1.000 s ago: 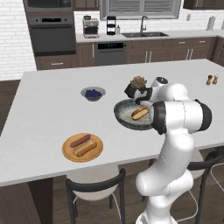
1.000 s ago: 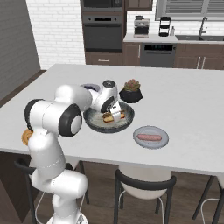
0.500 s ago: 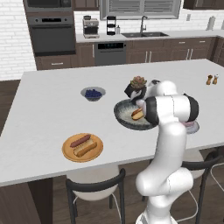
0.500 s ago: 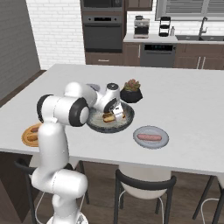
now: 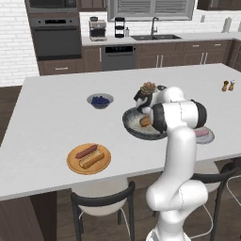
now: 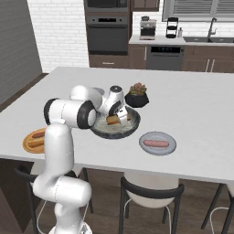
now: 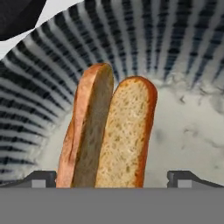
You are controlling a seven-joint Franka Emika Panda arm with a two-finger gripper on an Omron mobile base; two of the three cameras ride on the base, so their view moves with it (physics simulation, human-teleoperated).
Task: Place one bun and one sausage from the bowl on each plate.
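Observation:
The wide dark bowl (image 5: 130, 124) (image 6: 133, 128) sits mid-counter and holds a split bun (image 5: 145, 121) (image 6: 112, 119) (image 7: 109, 127) against its ribbed wall (image 7: 188, 52). My gripper (image 5: 144, 116) (image 6: 119, 117) (image 7: 113, 179) reaches down into the bowl and is open, one fingertip (image 7: 43, 178) on each side of the bun with room to spare. The orange-tan plate (image 5: 74, 164) (image 6: 27, 146) near the front edge carries a bun and a sausage. On the pale grey plate (image 5: 210, 138) (image 6: 157, 136) lies one sausage (image 5: 201, 133) (image 6: 155, 144).
A black pot with a succulent (image 5: 148, 89) (image 6: 138, 96) stands right behind the bowl. A small bowl of blueberries (image 5: 100, 100) is further left. Salt and pepper shakers (image 5: 228, 85) stand at the far right. Stools sit under the counter's front edge.
My arm's elbow has swung in from the side to stand more upright, while the hand stays over the bowl. The bun has shifted in the bowl, but both plates have not moved.

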